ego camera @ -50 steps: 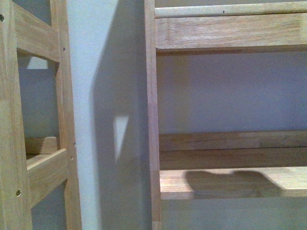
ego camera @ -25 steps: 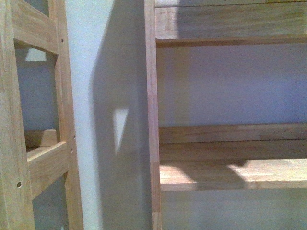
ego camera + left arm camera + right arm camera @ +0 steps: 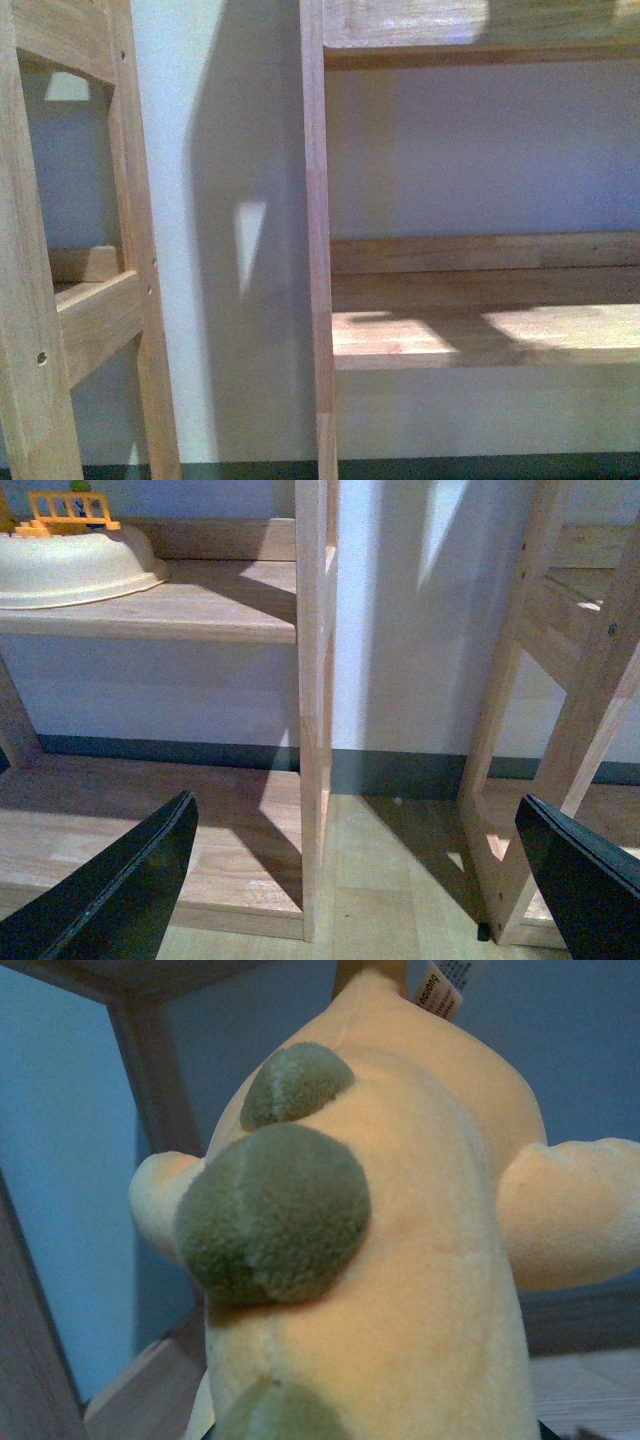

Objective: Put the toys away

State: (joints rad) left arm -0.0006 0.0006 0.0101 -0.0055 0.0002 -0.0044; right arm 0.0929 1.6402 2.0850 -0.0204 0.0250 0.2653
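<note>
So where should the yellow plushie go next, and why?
Probably carry the plush toy forward over the wooden shelf straight ahead, then lower it. The toy fills the right wrist view and seems to hang off any surface, though the pincer holding it is hidden. In the front view that shelf board shows nothing on it, with open room above.

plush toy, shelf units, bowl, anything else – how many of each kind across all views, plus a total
plush toy: 1
wooden shelf units: 2, the right one and the left one
cream bowl: 1
orange toy fence: 1
total: 5
</note>
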